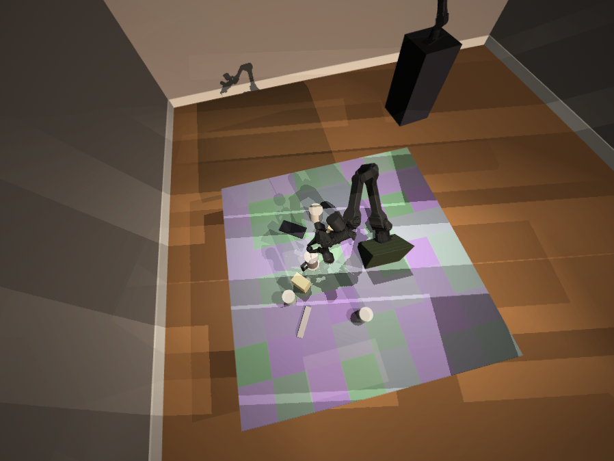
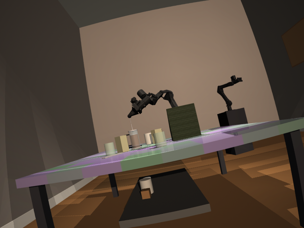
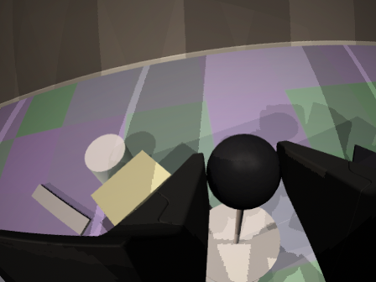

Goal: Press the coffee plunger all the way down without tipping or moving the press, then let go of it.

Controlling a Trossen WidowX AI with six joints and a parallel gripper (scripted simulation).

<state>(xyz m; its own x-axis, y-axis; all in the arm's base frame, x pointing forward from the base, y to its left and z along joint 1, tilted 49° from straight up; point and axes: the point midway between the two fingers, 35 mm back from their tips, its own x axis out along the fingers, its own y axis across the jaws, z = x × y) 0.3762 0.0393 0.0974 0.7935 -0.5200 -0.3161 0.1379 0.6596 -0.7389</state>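
The coffee press stands upright on the patchwork table, with its pale round lid below the fingers in the wrist view. Its thin plunger rod stands well out above the lid. The round black knob is on top of the rod. My gripper is shut on the knob, one finger on each side. The gripper comes in tilted from the arm's side. In the exterior view the fingertips hide the knob. The press handle points away from the arm.
A yellow block and a white cylinder stand near the press. A flat bar, a dark slab and other cylinders are farther off.
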